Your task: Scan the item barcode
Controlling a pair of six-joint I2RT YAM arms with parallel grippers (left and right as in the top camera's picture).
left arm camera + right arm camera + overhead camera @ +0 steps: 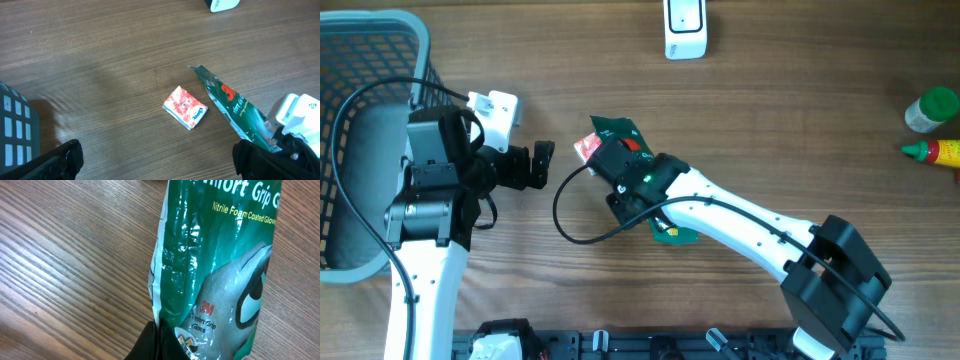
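My right gripper (164, 342) is shut on the edge of a green 3M glove package (220, 255) and holds it above the wooden table. Overhead, the package (617, 130) sticks out past the right gripper (610, 155), and its other end shows under the arm. No barcode shows on the side facing the wrist camera. A white scanner (685, 28) stands at the table's far edge. My left gripper (542, 166) is open and empty, just left of the package. In the left wrist view the left gripper (160, 167) frames bare wood, with the package (230, 102) to its right.
A small red tissue pack (584, 150) lies on the table beside the package, also in the left wrist view (185, 108). A grey basket (360, 40) fills the far left. A green-capped bottle (930, 108) and a red-and-yellow bottle (935, 152) sit at the right edge.
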